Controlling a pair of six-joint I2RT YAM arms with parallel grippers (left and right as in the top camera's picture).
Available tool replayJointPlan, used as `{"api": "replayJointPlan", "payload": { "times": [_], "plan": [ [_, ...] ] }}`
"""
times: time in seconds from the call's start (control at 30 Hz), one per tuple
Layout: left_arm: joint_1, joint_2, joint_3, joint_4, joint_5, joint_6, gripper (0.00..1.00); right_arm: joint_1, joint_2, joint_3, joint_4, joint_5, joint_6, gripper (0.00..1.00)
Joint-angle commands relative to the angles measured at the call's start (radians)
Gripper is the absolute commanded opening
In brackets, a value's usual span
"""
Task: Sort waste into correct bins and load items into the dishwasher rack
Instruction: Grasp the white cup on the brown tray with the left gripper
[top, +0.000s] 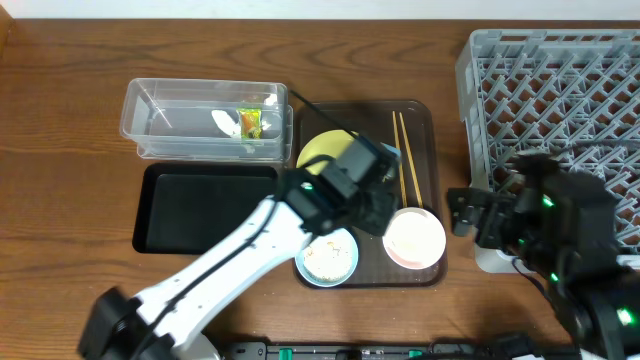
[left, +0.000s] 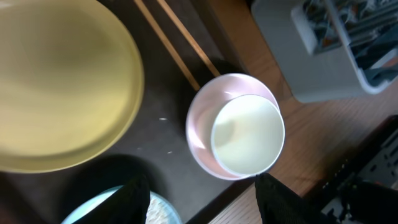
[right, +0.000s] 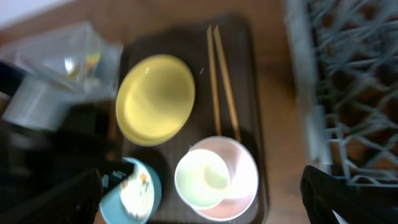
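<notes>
Looking from overhead alone shows the clear tub (top: 160, 135) holding the snack wrapper (top: 249, 122) and paper scraps (top: 224, 122), the black tray (top: 200, 205) just beside it, and the dishwasher rack (top: 560, 80) at the right. Both wrist views show plainly the white cup (left: 247, 134) nested inside the pink bowl (left: 199, 124), on the brown serving tray (left: 161, 130) near the yellow plate (left: 62, 87) and chopsticks (left: 180, 46). The left gripper (left: 204, 183) hovers above them, fingers parted, holding nothing. The right gripper (right: 200, 186) hangs spread wide and empty beside the rack. Overhead, the left arm (top: 250, 260) hides part of the plate.
</notes>
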Motion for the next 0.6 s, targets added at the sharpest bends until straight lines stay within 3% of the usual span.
{"api": "replayJointPlan", "payload": {
  "times": [0.0,0.23,0.43,0.5,0.57],
  "plan": [
    [-0.027,0.080,0.012,0.035,-0.036,-0.057,0.57,-0.027,-0.071,0.040,0.009,0.044,0.048,0.99],
    [-0.031,0.237,0.012,0.112,0.041,-0.116,0.41,-0.027,-0.121,0.040,-0.005,-0.026,0.047,0.99],
    [-0.032,0.258,0.012,0.132,0.063,-0.115,0.33,-0.027,-0.119,0.040,-0.010,-0.025,0.047,0.99],
    [-0.032,0.258,0.011,0.132,0.062,-0.106,0.27,-0.027,-0.119,0.040,-0.010,-0.025,0.047,0.99],
    [-0.031,0.258,0.011,0.131,0.062,-0.096,0.15,-0.027,-0.119,0.040,-0.010,-0.025,0.047,0.99]
  ]
}}
